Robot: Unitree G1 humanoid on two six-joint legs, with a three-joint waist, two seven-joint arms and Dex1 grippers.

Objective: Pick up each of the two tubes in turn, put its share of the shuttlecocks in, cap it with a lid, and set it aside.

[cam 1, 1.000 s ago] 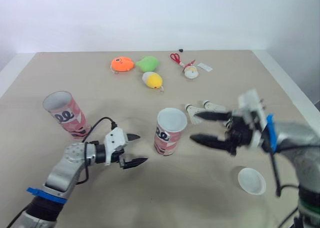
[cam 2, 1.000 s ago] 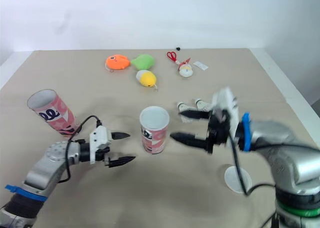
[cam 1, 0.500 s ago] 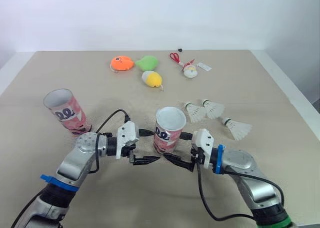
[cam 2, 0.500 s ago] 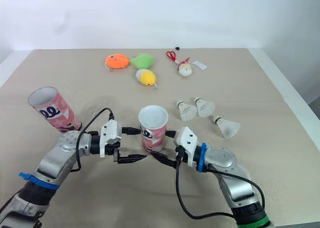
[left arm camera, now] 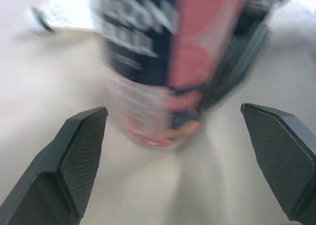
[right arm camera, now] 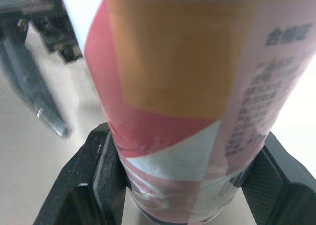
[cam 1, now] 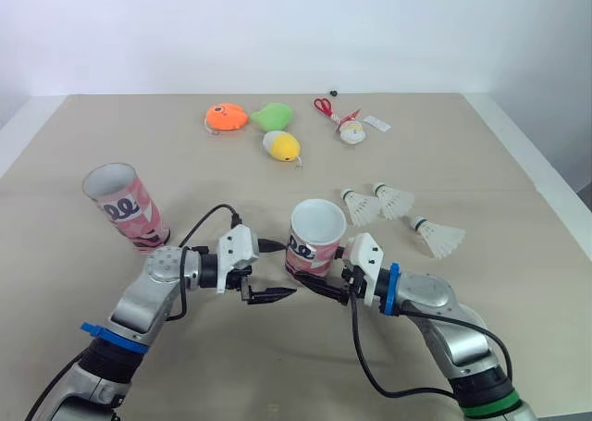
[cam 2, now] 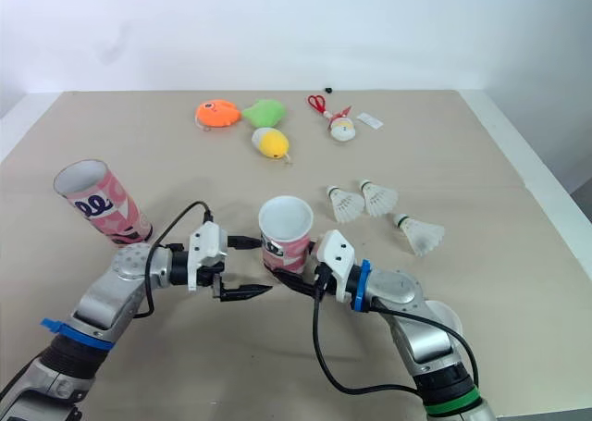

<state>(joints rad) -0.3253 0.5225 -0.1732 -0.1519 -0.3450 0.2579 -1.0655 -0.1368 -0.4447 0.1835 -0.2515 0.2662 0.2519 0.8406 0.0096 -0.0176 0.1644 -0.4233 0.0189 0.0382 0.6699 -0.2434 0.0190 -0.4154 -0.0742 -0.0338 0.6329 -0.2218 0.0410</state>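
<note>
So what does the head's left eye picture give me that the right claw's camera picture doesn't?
Left eye adds the wider table: a second tube, three shuttlecocks and toys at the back. The right wrist camera adds close detail: the right claw, fingers pressed on both sides of the middle tube near its base, and small print on its label. Both share that tube and the open left claw.

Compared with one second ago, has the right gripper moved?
Yes. The right gripper went left, from over the shuttlecocks to the base of the middle tube.
</note>
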